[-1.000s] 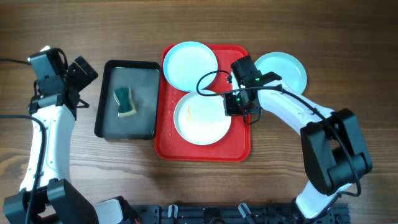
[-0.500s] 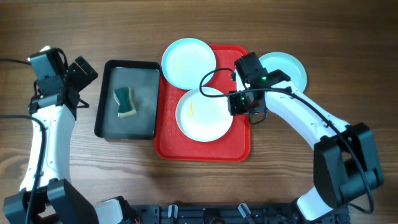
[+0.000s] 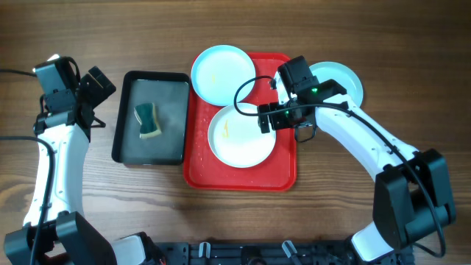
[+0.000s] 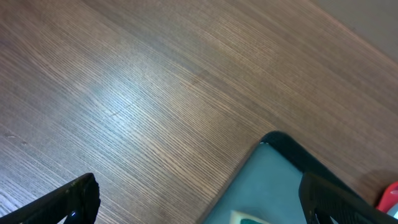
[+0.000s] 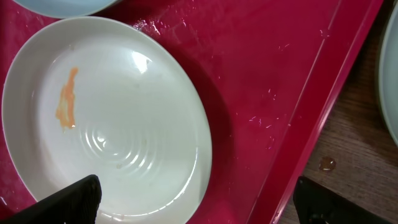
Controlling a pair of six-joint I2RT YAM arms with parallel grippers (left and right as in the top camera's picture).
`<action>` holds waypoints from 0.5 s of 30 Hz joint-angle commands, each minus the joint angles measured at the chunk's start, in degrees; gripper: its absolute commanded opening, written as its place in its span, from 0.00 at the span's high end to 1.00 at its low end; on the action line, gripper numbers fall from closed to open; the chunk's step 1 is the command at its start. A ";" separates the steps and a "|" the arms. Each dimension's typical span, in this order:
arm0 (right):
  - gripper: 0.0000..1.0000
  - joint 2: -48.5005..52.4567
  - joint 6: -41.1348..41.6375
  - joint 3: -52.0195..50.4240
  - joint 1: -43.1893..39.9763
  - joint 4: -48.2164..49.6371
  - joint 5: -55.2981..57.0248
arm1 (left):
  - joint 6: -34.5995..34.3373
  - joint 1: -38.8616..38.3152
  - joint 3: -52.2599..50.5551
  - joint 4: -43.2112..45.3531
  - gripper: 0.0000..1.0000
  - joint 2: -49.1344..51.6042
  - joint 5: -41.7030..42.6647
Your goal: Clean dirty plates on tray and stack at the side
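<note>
Read from the overhead view, with twelve o'clock at the far edge. At the far left, the left gripper [image 3: 94, 87] hangs over the bare wooden table [image 3: 132, 37], at ten o'clock of the dark grey pan [image 3: 151, 151]. Its wrist camera shows the jaws spread wide, with wood and a corner of the pan between them. A green and yellow sponge [image 3: 147, 120] lies in the pan's middle.

Just right of the pan sits the red tray [image 3: 239, 175]. A pale blue plate [image 3: 223, 73] lies at the tray's eleven o'clock corner, overhanging the rim. At five o'clock of it, the white plate [image 3: 239, 140] lies flat in the middle of the tray. Whether the two edges touch cannot be told. An orange smear [image 5: 65, 99] marks the white plate's left part.

The right gripper [image 3: 268, 118] hovers over the white plate's two o'clock edge, jaws spread wide and holding nothing. Its wrist camera shows the plate's rim and red tray floor between the fingers.

A second pale blue plate [image 3: 340, 82] rests on the table at the tray's two o'clock, just beside the rim and partly hidden by the right arm.
</note>
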 commanded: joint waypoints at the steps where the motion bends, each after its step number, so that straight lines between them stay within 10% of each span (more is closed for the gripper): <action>1: 0.01 -1.49 -0.28 1.11 -0.20 0.22 0.57 | -0.33 0.15 1.09 5.99 0.00 -0.55 0.28; 6: 0.00 -1.49 -0.28 1.11 -0.20 0.92 0.59 | -0.83 0.09 1.09 6.40 0.00 -0.55 2.32; 11: 0.00 -1.49 -0.24 1.11 -0.20 1.09 0.57 | -5.03 0.04 1.09 -5.88 0.00 -0.44 29.46; 15: 0.00 -1.49 -0.28 1.11 -0.20 1.07 0.59 | -5.03 -0.07 1.09 -7.43 0.00 -0.44 32.68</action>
